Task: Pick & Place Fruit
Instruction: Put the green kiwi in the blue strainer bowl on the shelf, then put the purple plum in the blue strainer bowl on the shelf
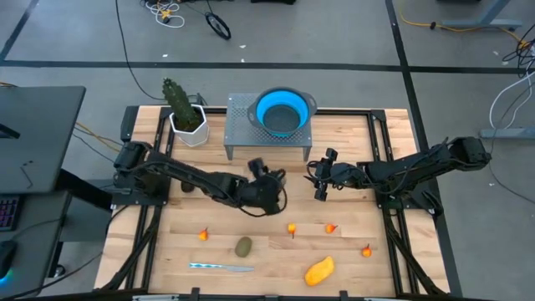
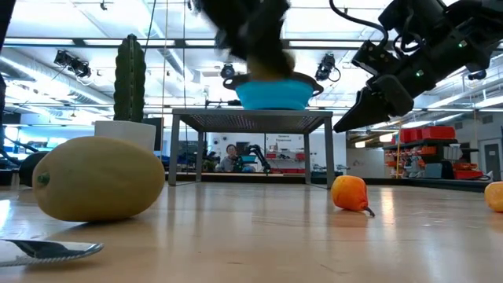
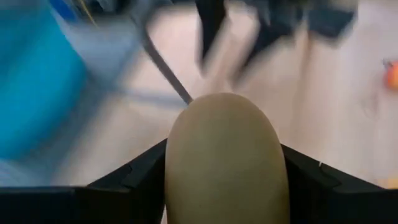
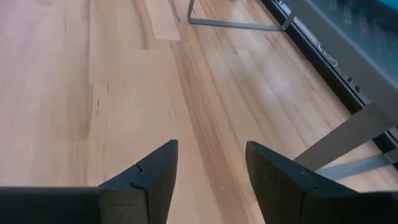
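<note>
My left gripper (image 1: 266,179) is shut on an olive-green oval fruit (image 3: 227,155), up off the table just in front of the blue bowl (image 1: 282,112). It shows blurred at the top of the low view (image 2: 255,43). My right gripper (image 1: 320,181) is open and empty above the bare wood (image 4: 211,180), right of the left one. A second olive oval (image 1: 243,246), several orange-red bits (image 1: 291,227) and the yellow-orange oblong (image 1: 319,270) lie on the table near its front. A dark ball (image 1: 187,186) lies by the left arm. My left gripper pinches the olive-green oval between its two fingers, one on each long side (image 3: 177,168). The fingers (image 3: 137,177) lie along the oval, whose rounded end (image 3: 217,106) sticks out past them. It is lifted clear of the table.
The blue bowl sits on a grey metal stand (image 1: 242,125) at the far middle. A cactus in a white pot (image 1: 185,115) stands left of the stand. A silver-and-blue knife (image 1: 221,267) lies near the front edge. Bare wood lies under my right gripper.
</note>
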